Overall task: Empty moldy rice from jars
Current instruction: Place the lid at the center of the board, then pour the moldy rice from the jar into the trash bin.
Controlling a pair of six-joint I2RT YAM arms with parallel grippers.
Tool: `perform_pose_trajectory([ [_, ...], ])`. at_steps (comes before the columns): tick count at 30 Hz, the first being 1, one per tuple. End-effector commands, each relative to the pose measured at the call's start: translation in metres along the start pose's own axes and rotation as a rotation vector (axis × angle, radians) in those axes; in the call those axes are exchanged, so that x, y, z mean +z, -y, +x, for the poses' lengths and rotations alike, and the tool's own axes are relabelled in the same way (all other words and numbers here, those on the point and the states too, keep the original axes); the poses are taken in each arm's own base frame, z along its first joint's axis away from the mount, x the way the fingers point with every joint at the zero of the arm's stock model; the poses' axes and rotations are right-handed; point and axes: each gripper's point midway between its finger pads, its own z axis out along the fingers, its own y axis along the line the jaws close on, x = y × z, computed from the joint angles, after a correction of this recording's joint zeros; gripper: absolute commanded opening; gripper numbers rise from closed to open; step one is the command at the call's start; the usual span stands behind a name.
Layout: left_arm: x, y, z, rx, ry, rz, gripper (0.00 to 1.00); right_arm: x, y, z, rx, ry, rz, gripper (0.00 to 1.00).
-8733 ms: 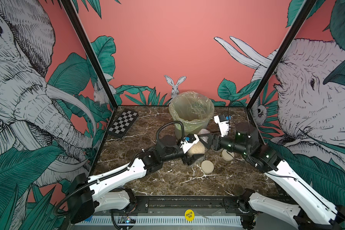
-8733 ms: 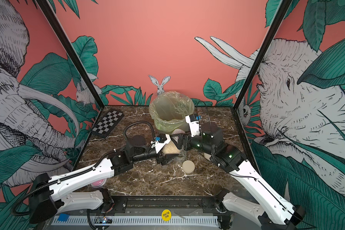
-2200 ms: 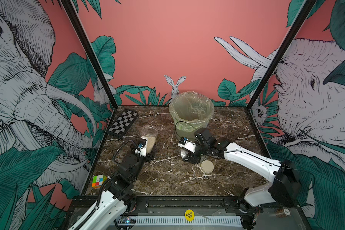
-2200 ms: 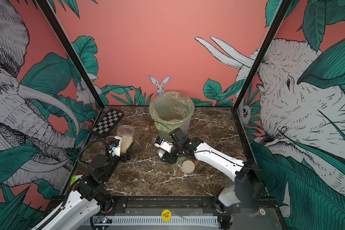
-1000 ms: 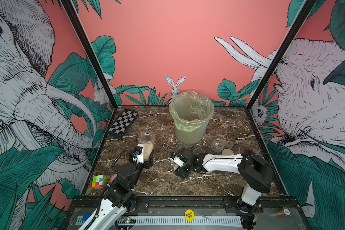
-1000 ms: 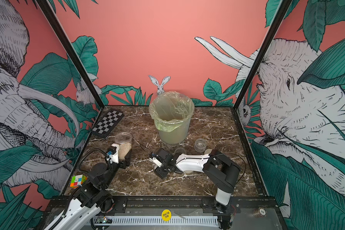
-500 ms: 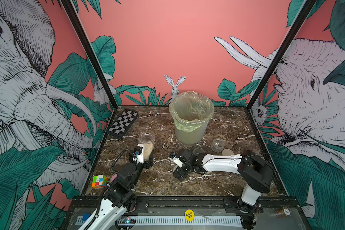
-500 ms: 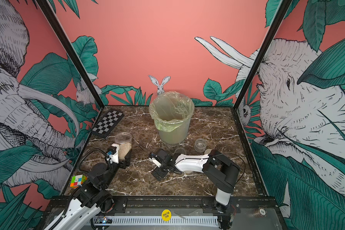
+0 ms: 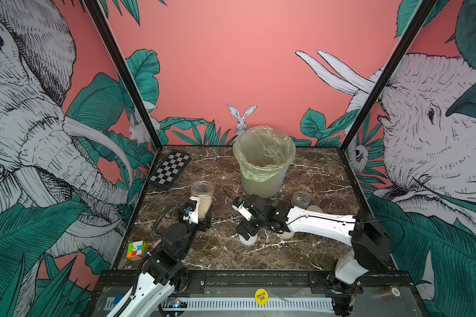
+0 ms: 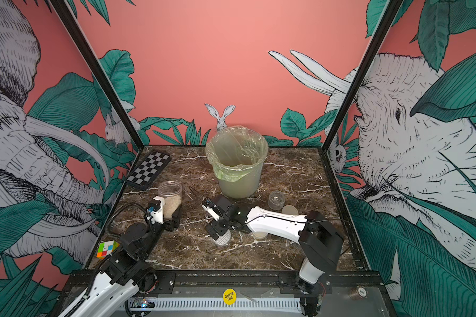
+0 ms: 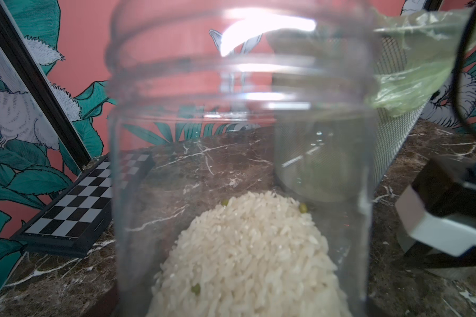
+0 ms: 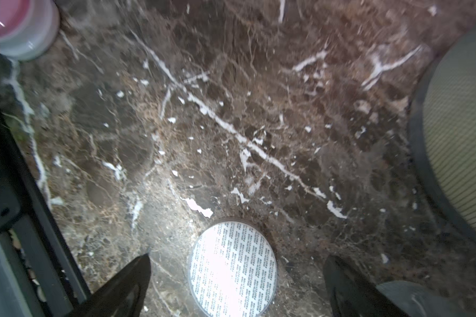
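A tall clear jar (image 9: pixel 202 198) is held upright and lidless in the air over the left middle of the table, with moldy rice (image 11: pixel 248 255) filling its lower part. My left gripper (image 9: pixel 201 218) is shut around its base; the jar (image 11: pixel 242 137) fills the left wrist view and hides the fingers. Its white dotted lid (image 12: pixel 232 267) lies flat on the marble. My right gripper (image 12: pixel 237 258) hangs just above it, open, one finger (image 12: pixel 127 285) on either side and not touching. In both top views the lid (image 10: pixel 222 238) peeks out under the right gripper (image 9: pixel 248 233).
The bagged bin (image 9: pixel 263 164) stands at the back centre. A small empty jar (image 9: pixel 301 199) and two beige lids (image 9: pixel 315 209) (image 9: pixel 287 234) lie by the right arm. A chessboard (image 9: pixel 169 170) lies flat at the back left; a colour cube (image 9: pixel 136 249) sits front left.
My right gripper has opened and let go of the dotted lid, which now rests on the table. The left gripper and its jar have moved to the left.
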Motion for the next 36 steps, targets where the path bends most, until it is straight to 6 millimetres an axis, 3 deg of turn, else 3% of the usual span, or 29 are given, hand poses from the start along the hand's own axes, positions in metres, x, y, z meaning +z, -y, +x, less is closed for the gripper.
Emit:
perform_pose_trajectory([
  [1,-0.006,-0.002,-0.040,-0.030,0.107,0.002,0.21,-0.025,0.003,-0.018,-0.005,0.057,0.023,0.98],
  [9,-0.002,0.007,-0.068,-0.022,0.139,0.048,0.21,-0.072,0.014,-0.050,0.049,0.187,0.064,0.98],
  [15,0.011,0.018,-0.108,0.042,0.130,0.082,0.20,-0.125,0.031,-0.075,0.153,0.385,0.100,0.98],
  [19,0.020,0.026,-0.136,0.081,0.153,0.107,0.20,-0.157,0.047,-0.081,0.300,0.473,0.072,0.98],
  [28,0.053,0.069,-0.195,0.137,0.194,0.278,0.21,-0.230,0.088,-0.081,0.376,0.603,0.244,0.98],
  [36,0.084,0.103,-0.230,0.195,0.224,0.405,0.20,-0.259,0.103,-0.101,0.483,0.739,0.161,0.98],
])
